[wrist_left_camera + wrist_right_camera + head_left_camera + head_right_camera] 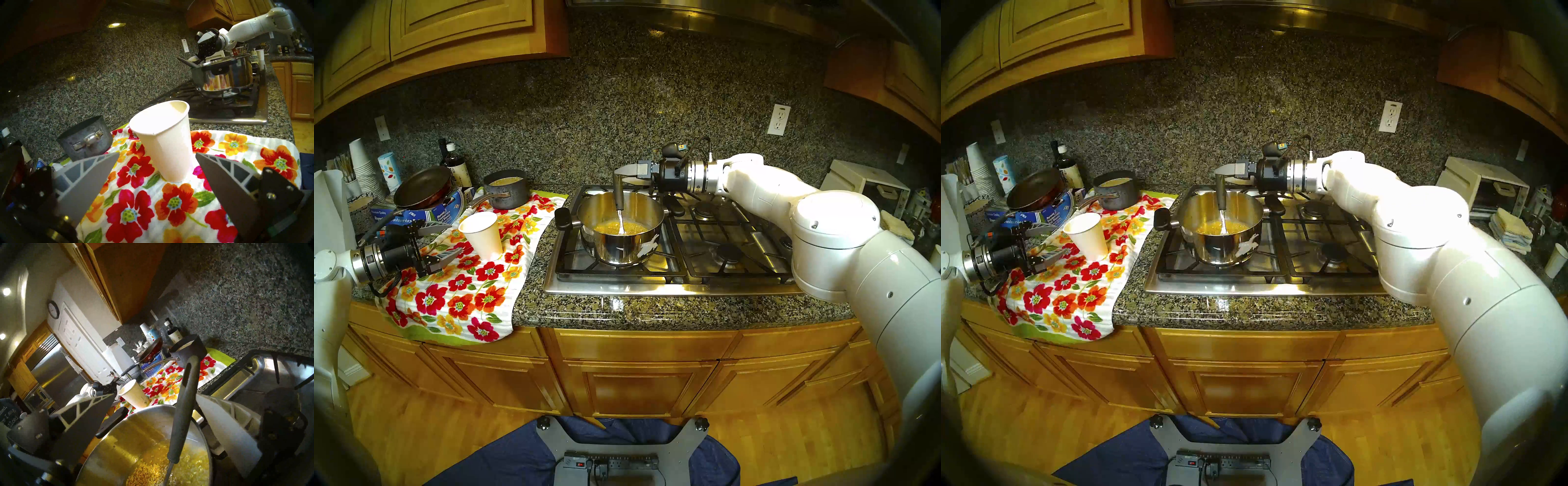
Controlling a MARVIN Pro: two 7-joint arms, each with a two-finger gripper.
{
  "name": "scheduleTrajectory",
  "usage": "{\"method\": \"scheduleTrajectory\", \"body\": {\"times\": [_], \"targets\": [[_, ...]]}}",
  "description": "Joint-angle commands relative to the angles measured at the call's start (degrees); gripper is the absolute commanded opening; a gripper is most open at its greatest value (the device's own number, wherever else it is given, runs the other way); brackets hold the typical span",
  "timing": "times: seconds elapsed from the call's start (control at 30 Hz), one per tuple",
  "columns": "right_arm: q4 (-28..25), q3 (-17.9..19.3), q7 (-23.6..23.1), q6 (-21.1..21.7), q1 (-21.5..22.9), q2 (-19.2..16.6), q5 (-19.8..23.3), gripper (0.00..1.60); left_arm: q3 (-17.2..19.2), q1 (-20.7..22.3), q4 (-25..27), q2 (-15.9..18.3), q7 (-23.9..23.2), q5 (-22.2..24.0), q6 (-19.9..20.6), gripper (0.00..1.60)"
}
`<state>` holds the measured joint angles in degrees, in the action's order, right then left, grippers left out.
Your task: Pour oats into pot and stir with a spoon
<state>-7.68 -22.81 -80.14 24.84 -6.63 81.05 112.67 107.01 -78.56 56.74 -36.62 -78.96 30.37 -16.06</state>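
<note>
**Spoon loose in pot, right hand not clamped: tip-over risk**

Desk [619,314]: granite, front edge at 6 o'clock in the head view, sheer drop to the floor. Anything knocked that way is gone

Stove [653,288]: raised grates, uneven footing. Burners at 3 o'clock of the pot are bare, the best open room for the right arm

Floral towel [466,298]: hangs over the desk edge at 6 o'clock. A snag by the left arm could likely drag whatever stands on it

Pot [619,253]: on the front-left burner, stubby black handle pointing to 9 o'clock. A sideways shove on the spoon could skid it on the grate

Right hand [619,173]: over the pot's 12 o'clock rim, jaws spread wide, gripping nothing. In the wrist view the spoon handle stands in the gap, seemingly leaning on one finger and clear of the other

Left hand [451,238]: jaws wide, empty, just short of the paper cup [482,236] at its 3 o'clock, no contact. The cup is light and tips easily if brushed

Spoon [618,193]: near upright, bowl down in the oats. If the hand backs off it probably falls against the rim or flips out

Oats [612,227]: golden, in liquid on the pot floor, well below the rim. Slop risk looks low unless stirring is hard
</note>
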Motion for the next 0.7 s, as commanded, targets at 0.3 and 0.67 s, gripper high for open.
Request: {"method": "scheduleTrajectory", "body": {"times": [0.3, 0.67], "targets": [[1.05, 1.76, 0.25, 0.26, 2.95, 0.97, 1.11, 1.6, 1.36, 0.98, 1.08, 0.79, 0.13, 0.95, -0.32, 1.6], [1.54, 2.23, 2.11, -0.4, 2.92, -0.08, 0.92, 1.6, 1.34, 0.92, 1.11, 0.81, 0.2, 0.94, -0.35, 1.6]]}}
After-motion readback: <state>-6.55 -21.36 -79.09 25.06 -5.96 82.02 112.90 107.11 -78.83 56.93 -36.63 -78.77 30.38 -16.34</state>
